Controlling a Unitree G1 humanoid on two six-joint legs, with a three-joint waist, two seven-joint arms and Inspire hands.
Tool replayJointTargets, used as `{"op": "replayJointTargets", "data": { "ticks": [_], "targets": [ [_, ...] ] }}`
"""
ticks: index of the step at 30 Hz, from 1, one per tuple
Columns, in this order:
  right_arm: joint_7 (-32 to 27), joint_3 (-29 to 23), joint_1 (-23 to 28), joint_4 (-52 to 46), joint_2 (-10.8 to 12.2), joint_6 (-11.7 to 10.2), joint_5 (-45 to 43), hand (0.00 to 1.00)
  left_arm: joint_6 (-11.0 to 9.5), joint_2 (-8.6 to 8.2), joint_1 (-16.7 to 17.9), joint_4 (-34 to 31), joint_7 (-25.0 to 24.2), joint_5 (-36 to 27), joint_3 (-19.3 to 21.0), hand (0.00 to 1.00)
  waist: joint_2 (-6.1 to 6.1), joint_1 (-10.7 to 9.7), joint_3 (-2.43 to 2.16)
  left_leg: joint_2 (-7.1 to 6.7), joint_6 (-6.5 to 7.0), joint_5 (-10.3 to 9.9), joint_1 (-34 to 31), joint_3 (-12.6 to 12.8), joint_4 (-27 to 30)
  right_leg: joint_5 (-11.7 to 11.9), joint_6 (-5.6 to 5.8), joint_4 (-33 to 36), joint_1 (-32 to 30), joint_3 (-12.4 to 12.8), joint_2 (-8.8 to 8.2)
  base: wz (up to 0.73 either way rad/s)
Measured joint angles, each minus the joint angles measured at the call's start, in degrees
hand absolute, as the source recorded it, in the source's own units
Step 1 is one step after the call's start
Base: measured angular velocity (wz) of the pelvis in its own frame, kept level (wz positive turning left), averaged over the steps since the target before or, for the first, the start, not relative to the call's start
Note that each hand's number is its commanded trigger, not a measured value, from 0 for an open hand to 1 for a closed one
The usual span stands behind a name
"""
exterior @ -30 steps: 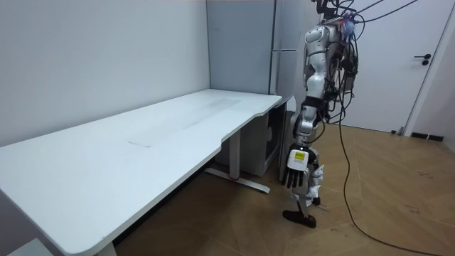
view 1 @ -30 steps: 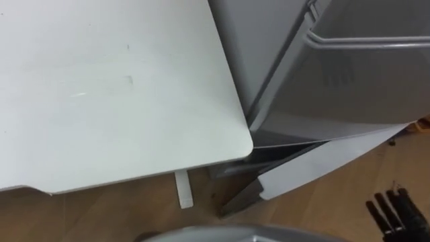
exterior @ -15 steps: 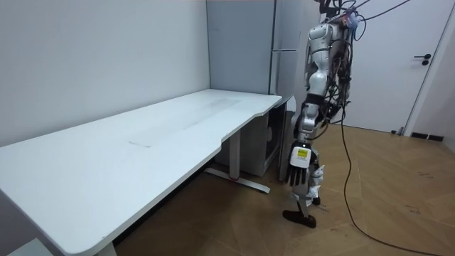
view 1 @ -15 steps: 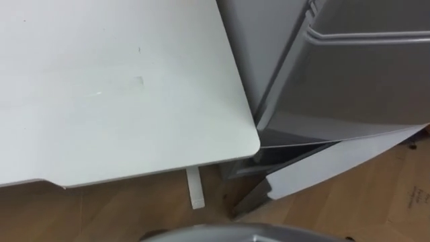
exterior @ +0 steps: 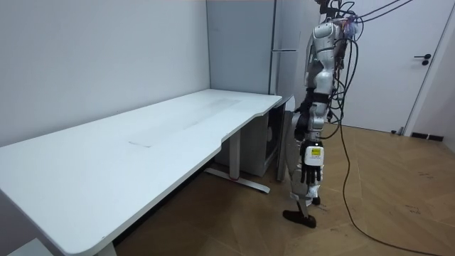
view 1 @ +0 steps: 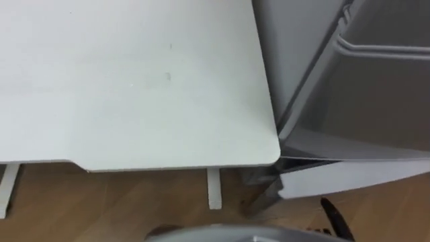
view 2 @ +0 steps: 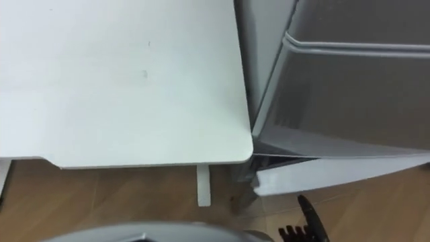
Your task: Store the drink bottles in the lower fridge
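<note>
Eye views: a white counter (view 1: pixel 134 81) takes up the left and centre, its top bare, with its rounded near corner just beside the grey fridge (view 1: pixel 376 94) on the right. A ridged handle line runs across the upper fridge door. Below it the lower door (view 1: pixel 349 181) stands ajar, its pale edge swung out over the wooden floor (view 1: pixel 134 202) next to the counter corner. Two white counter feet (view 1: pixel 213 188) rest on the floor under the near edge. The right hand (view 1: pixel 334 216) pokes in at the bottom edge in front of the lower door. The dark fingers that show are straight and apart and clamp on nothing. I cannot tell where the drinks are.

Room view: the long counter runs along a plain pale wall (exterior: pixel 92 57) toward the tall fridge at its far end. The robot stands upright on the wood floor at the fridge front, just off the counter's end and facing the room view's left. The left hand (exterior: pixel 309 162) hangs low beside its legs, fingers relaxed and pointing down, holding nothing. A white room door (exterior: pixel 398 64) is shut at the room view's right. The counter end and the ajar lower door crowd the space at the fridge front.
</note>
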Motion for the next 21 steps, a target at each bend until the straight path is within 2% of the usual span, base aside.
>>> {"op": "replayJointTargets", "data": {
  "ticks": [2, 3, 4, 6, 8, 10, 11, 14, 17, 21],
  "targets": [
    [0.1, 2.0, 0.0, -6.1, -0.1, -1.2, 1.0, 0.00, 0.3, -0.09, 0.2, -0.3, -1.5, 0.0, -0.1, 0.00, 0.15, 1.4, 0.00, -0.26, 0.00, 0.5, -1.0, -1.0, 0.0, 0.0, -0.04, 0.1, -0.5, -1.0, -0.21, 0.21],
    [0.1, 2.7, 0.0, -7.6, -0.3, -1.6, 0.9, 0.00, 0.5, -0.06, 0.2, -0.3, -1.9, 0.0, -0.1, 0.00, 0.06, 1.8, 0.20, -0.25, -0.03, 0.6, -1.0, -1.1, 0.1, 0.0, -0.07, 0.2, -0.6, -1.1, -0.22, 0.10],
    [0.1, 5.4, -0.6, -10.5, -0.5, -2.2, 0.8, 0.00, 1.0, 0.00, 0.2, -0.2, -2.4, 0.6, -0.1, 0.00, -0.13, 2.5, 0.46, -0.17, -0.09, 0.6, -1.1, -1.1, 0.2, 0.0, -0.15, 0.2, -0.6, -1.6, -0.24, 0.05],
    [0.2, 7.3, -0.7, -11.0, -0.3, -2.4, 1.1, 0.00, 1.3, 0.06, 0.2, -0.2, -3.0, 1.0, -0.1, 0.00, -1.20, 3.0, 0.98, 0.02, -0.20, 0.8, -1.8, -1.2, 1.1, 0.1, -0.39, 0.3, -0.9, -1.7, -0.21, 0.02],
    [-1.3, 10.1, -1.1, -12.8, -0.6, -2.9, 3.2, 0.00, 2.2, -0.16, -0.6, -0.9, -3.7, 1.1, -1.5, 0.00, -1.48, 4.2, 1.01, 0.13, -0.20, 0.8, -3.5, -1.2, 2.2, 0.2, -0.63, 1.4, -2.4, -1.8, -0.21, -0.03],
    [-4.6, 13.2, -1.2, -15.7, -0.8, -4.1, 4.3, 0.00, 2.2, 0.06, -0.9, -1.9, -3.6, 1.1, -3.0, 0.00, -2.00, 5.4, 0.84, 0.19, -0.24, 0.8, -3.9, -1.1, 2.2, -0.3, -0.92, 3.0, -3.8, -1.7, -0.51, -0.15],
    [-6.9, 15.1, -1.2, -17.4, -1.2, -4.5, 4.4, 0.00, 2.2, 0.55, -1.3, -2.0, -3.6, 1.1, -3.6, 0.00, -2.07, 5.7, 1.02, 0.25, -0.29, 1.1, -4.0, -1.0, 2.1, -0.5, -0.71, 3.3, -4.1, -1.6, -0.55, -0.14],
    [-8.1, 19.0, -1.2, -17.8, -2.2, -4.7, 4.5, 0.00, 2.3, 1.81, -2.0, -3.3, -3.6, 1.2, -4.6, 0.00, -2.60, 7.4, 1.36, 0.27, -0.51, 1.8, -4.2, -1.2, 1.9, -0.7, -0.66, 3.9, -4.6, -1.7, -0.57, 0.06],
    [-8.1, 19.1, -1.2, -17.8, -2.4, -4.2, 4.8, 0.00, 3.0, 2.38, -2.0, -3.7, -3.7, 1.2, -5.9, 0.00, -2.70, 8.1, 1.51, 0.25, -0.76, 2.4, -4.7, -2.2, 2.0, -0.6, -1.01, 3.9, -4.8, -2.3, -0.51, 0.13],
    [-8.1, 19.4, -1.5, -17.8, -2.4, -4.0, 5.0, 0.00, 4.6, 2.65, -1.7, -3.8, -3.6, 1.2, -7.0, 0.00, -2.64, 8.1, 1.63, 0.22, -1.07, 2.9, -5.7, -3.1, 2.0, -0.6, -1.27, 4.0, -5.4, -3.2, -0.78, 0.15]
  ]
}}
